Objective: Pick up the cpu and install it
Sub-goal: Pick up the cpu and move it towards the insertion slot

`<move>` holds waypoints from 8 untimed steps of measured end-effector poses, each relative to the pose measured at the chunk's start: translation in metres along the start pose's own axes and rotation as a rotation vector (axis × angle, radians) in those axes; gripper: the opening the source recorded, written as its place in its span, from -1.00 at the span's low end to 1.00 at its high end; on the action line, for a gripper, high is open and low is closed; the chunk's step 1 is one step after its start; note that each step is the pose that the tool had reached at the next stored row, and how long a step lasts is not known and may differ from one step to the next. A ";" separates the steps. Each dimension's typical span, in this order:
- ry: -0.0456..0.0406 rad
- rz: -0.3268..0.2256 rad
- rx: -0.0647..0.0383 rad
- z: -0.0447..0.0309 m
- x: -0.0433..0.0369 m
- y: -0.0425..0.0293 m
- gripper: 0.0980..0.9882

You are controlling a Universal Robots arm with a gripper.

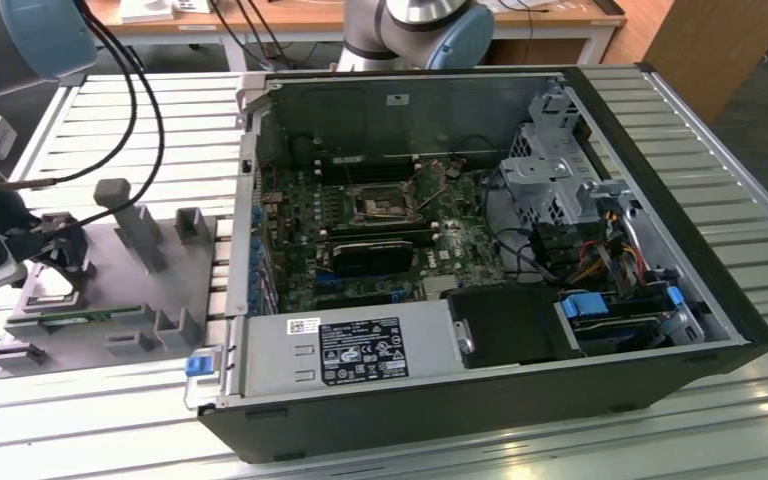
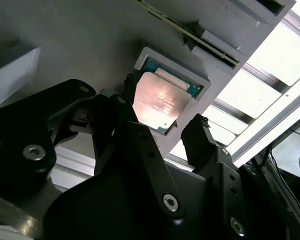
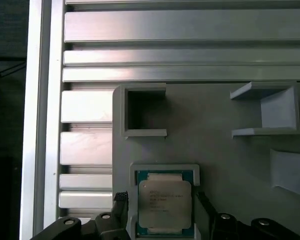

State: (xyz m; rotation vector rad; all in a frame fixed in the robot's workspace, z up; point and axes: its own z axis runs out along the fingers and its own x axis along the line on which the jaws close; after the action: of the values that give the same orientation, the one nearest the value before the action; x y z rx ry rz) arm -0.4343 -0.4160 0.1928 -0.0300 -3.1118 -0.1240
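Item: cpu, seated flat in a recess of the grey fixture tray, outside the open computer case. Gripper: fingers spread, straddling the chip, apparently not touching. Step: pre-grasp; pickup calls for square closure on opposite edges.

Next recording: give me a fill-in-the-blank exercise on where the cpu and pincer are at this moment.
1. The cpu lies flat in a pocket of the grey fixture, metal top facing ____.
2. The pincer has one finger on each ____ of the cpu.
3. Its fingers are ____, not clamped on the chip.
4. The computer case stands on the exterior view's ____ of the fixture.

Missing words: up; side; open; right.
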 end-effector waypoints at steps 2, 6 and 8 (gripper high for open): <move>-0.0001 0.000 0.000 0.0017 0.0000 0.0003 0.23; 0.0000 0.000 0.000 0.0050 -0.0002 0.0002 0.23; 0.0000 0.000 0.000 0.0059 -0.0002 0.0001 0.23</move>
State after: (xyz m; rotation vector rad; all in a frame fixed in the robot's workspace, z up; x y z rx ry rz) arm -0.4343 -0.4155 0.1868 -0.0299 -3.1118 -0.1240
